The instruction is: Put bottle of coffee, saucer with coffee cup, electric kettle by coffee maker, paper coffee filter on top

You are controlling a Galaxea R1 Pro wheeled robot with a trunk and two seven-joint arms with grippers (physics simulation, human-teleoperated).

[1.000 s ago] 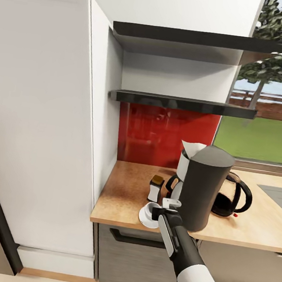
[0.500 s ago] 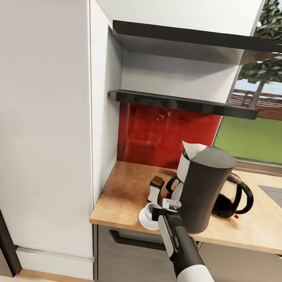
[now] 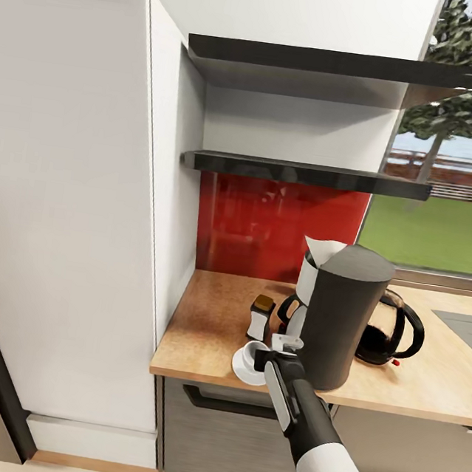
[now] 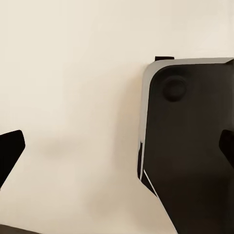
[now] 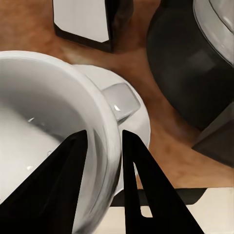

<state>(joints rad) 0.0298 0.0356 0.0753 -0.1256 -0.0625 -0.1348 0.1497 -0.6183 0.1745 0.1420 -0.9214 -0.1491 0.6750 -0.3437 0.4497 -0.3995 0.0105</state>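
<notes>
On the countertop (image 3: 200, 336) a white coffee cup (image 3: 250, 353) sits on a white saucer (image 3: 242, 371). My right gripper (image 3: 270, 351) straddles the cup's rim (image 5: 108, 156), one finger inside and one outside, shut on it; the cup's handle (image 5: 122, 100) sticks out beyond the fingers. The white, brown-capped coffee bottle (image 3: 260, 315) stands just behind the saucer. The white coffee maker (image 3: 306, 282) carries a paper filter (image 3: 322, 249), with a tall dark grey cylinder (image 3: 341, 317) in front. The glass electric kettle (image 3: 391, 327) stands to its right. My left gripper (image 4: 117, 151) is open on nothing.
A tall white cabinet (image 3: 70, 192) bounds the counter's left end. Two dark shelves (image 3: 304, 173) hang above a red backsplash (image 3: 278, 227). A sink edge (image 3: 466, 326) lies at the far right, below a window. The left wrist view looks at a beige surface and a black robot part (image 4: 190, 146).
The whole picture shifted slightly a second ago, so the camera moved. The right gripper, cup and saucer hold the same place.
</notes>
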